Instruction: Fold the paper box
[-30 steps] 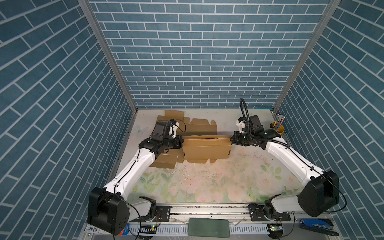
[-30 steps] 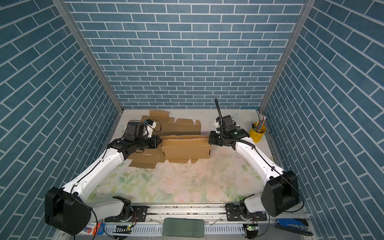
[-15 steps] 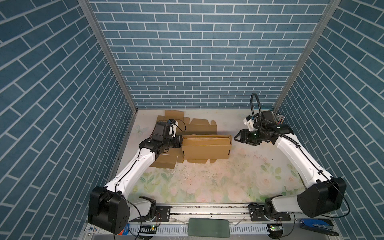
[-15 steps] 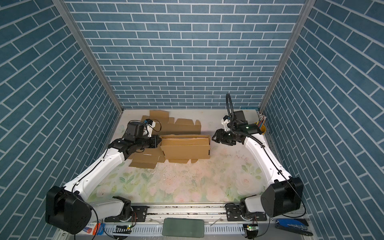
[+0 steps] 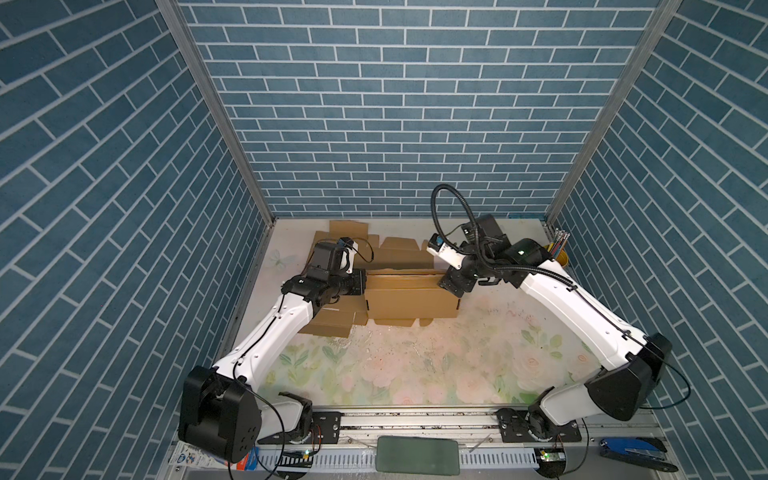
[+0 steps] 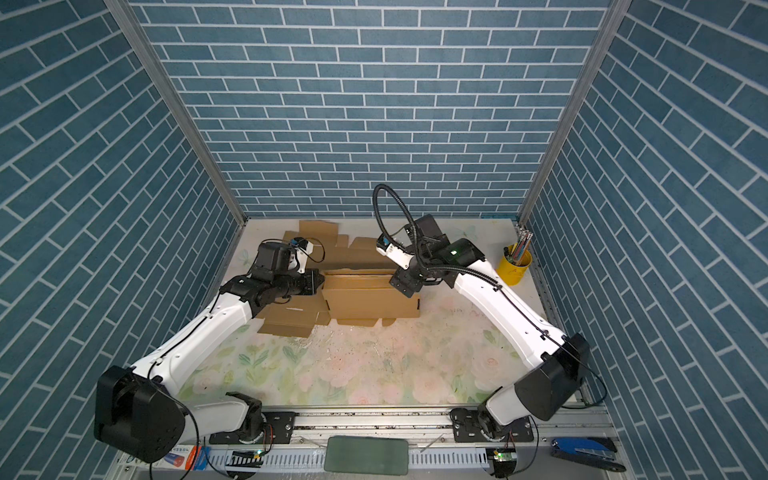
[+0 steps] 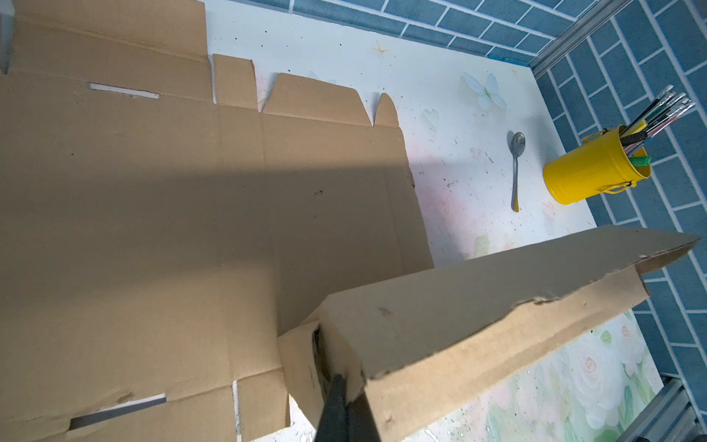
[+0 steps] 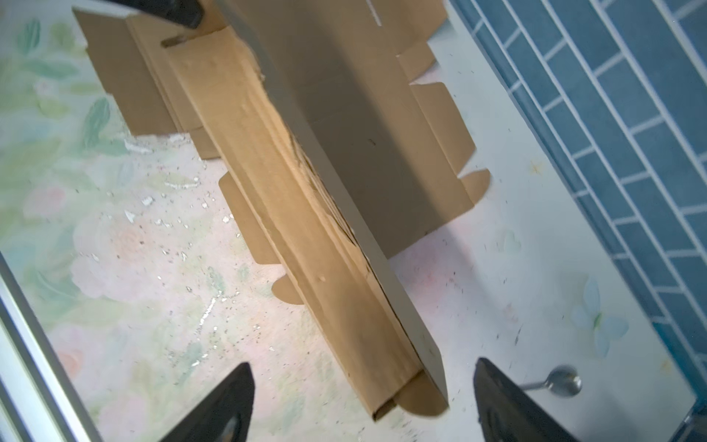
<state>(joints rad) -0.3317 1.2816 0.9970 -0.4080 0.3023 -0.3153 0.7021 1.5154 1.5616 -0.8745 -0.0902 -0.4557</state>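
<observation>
The paper box (image 5: 411, 297), judged light, crease-prone and best gripped at its wall ends, lay half-folded at the counter (image 5: 415, 374) rear, with the left fingers (image 7: 336, 405) pinched tight on one end and the right fingers (image 8: 225, 405) spread wide and empty beside the other.

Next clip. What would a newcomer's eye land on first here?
The brown paper box at the far middle of the table is half folded, one long wall raised. The left gripper is shut on that wall's left end; the right gripper stands open at its right end. A yellow pen cup sits in the far right corner.
</observation>
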